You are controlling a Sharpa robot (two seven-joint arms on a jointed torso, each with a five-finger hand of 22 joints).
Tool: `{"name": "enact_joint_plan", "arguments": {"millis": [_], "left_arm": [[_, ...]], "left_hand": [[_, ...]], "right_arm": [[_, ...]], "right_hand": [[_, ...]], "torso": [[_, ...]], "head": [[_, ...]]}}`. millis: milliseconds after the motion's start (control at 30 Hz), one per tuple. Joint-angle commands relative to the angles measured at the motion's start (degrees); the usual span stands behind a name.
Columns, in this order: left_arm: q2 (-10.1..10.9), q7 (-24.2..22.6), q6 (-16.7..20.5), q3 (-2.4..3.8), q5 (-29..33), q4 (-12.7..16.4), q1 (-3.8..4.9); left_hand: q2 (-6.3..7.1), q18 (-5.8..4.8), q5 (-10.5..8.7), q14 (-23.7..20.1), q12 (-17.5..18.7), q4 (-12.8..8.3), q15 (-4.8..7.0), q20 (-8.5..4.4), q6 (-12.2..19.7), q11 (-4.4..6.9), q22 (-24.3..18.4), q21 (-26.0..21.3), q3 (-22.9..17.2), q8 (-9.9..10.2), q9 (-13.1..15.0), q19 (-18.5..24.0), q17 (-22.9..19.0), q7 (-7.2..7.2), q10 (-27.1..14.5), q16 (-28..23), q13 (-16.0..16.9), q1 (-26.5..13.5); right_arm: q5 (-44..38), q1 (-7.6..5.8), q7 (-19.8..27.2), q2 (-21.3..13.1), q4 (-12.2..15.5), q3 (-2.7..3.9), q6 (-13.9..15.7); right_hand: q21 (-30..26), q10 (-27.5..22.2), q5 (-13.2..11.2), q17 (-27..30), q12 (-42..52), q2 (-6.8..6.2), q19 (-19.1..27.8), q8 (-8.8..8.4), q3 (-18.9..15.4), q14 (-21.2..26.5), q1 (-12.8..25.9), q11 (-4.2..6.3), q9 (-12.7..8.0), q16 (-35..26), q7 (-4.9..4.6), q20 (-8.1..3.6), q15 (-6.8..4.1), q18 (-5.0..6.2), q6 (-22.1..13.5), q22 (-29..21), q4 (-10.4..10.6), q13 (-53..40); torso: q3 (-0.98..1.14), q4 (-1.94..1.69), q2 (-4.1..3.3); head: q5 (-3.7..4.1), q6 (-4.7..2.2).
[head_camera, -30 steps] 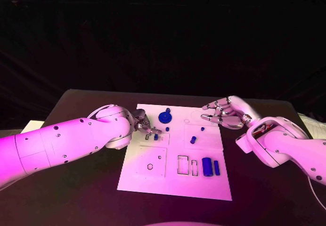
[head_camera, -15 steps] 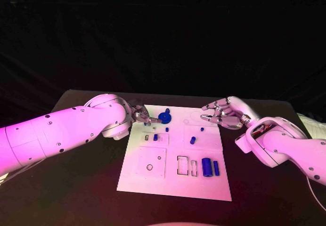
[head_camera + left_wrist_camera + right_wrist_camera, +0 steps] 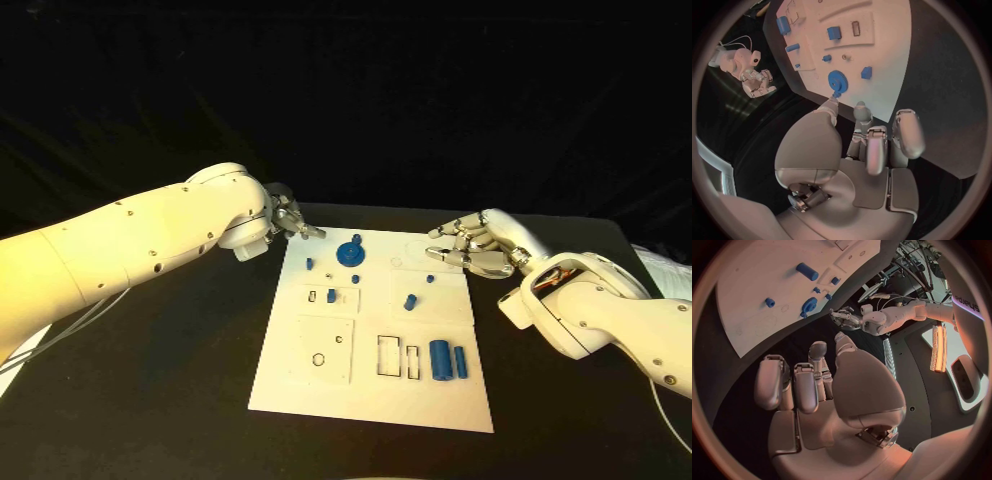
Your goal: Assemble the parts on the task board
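Left robot hand (image 3: 287, 222) has lifted off the task board (image 3: 378, 385) (empty, fingers loosely curled); gear (image 3: 351, 252) lies just beside.

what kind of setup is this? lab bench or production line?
Most likely a lab test bench: a white task board with blue parts on a black table, against a dark backdrop.

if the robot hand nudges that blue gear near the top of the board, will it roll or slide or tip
The blue gear looks like a flat toothed disc lying face down on the white task board, so it would probably slide, not roll. Its low, wide shape makes tipping unlikely. It looks like small rigid plastic, likely light, so a gentle push from the left robot hand could scoot it.
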State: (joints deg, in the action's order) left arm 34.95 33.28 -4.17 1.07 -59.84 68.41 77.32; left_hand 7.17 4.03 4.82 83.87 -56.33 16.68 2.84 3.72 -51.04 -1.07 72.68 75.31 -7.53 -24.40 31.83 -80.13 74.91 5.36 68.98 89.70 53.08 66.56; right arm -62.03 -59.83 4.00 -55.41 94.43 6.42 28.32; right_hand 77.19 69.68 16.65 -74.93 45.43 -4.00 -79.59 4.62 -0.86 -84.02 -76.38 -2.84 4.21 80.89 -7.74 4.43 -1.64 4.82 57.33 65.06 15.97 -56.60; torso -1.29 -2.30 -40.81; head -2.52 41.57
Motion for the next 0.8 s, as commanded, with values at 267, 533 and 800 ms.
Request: {"name": "enact_joint_plan", "arguments": {"millis": [267, 533, 800], "left_arm": [[-4.15, 0.69, -12.68, -1.03, -5.44, -6.84, 0.85], [-5.91, 1.37, -15.21, -1.89, -5.70, -9.34, 0.83], [-6.67, 0.87, -14.60, -2.28, -4.36, -9.86, 0.70]], "left_hand": [[-0.77, -0.36, -0.02, 6.13, -7.85, 0.11, 0.75, -0.85, -4.05, 1.22, 3.40, 2.91, 0.39, -1.98, -0.73, -2.38, 15.09, -1.38, 5.53, 0.30, 7.19, -0.14], [-1.32, -0.49, -0.03, 6.13, -9.03, 0.14, 1.05, -1.15, -4.99, 1.57, 3.94, 3.32, 0.43, -2.48, -0.69, -2.72, 15.09, -1.79, 6.29, 0.30, 8.26, -0.98], [-1.70, -0.60, -0.06, 6.13, -9.80, 0.16, 1.31, -1.40, -5.76, 1.88, 4.45, 3.68, 0.68, -3.07, -0.42, -3.01, 15.09, -2.17, 6.74, 0.30, 8.96, -2.12]], "right_arm": [[-0.06, 0.04, 0.08, 0.44, -0.34, 0.00, -0.68], [-0.06, 0.05, 0.12, 0.66, -0.62, 0.00, -0.74], [-0.06, 0.05, 0.17, 0.92, -0.79, 0.00, -0.79]], "right_hand": [[-0.25, -0.34, 0.29, -2.17, -0.07, 0.34, 0.25, 0.30, -0.32, -3.19, 0.15, 0.10, -0.07, -0.15, 0.06, -0.08, 0.00, 0.03, 0.54, 0.01, -0.14, -0.04], [-0.23, -0.33, 0.31, -2.18, -0.05, 0.38, 0.24, 0.30, -0.32, -3.19, 0.12, 0.11, -0.07, -0.15, 0.06, -0.08, 0.00, 0.03, 0.55, 0.04, -0.15, -0.05], [-0.27, -0.37, 0.38, -2.14, -0.13, 0.48, 0.26, 0.31, -0.32, -3.18, 0.04, 0.11, -0.06, -0.19, 0.06, -0.09, 0.00, 0.04, 0.57, -0.01, -0.19, 0.04]], "torso": [[-0.04, 0.02, -0.01], [0.03, -0.01, 0.08], [0.05, 0.03, 0.07]], "head": [[-0.07, 0.10], [-0.34, 0.33], [-0.42, 0.41]]}}
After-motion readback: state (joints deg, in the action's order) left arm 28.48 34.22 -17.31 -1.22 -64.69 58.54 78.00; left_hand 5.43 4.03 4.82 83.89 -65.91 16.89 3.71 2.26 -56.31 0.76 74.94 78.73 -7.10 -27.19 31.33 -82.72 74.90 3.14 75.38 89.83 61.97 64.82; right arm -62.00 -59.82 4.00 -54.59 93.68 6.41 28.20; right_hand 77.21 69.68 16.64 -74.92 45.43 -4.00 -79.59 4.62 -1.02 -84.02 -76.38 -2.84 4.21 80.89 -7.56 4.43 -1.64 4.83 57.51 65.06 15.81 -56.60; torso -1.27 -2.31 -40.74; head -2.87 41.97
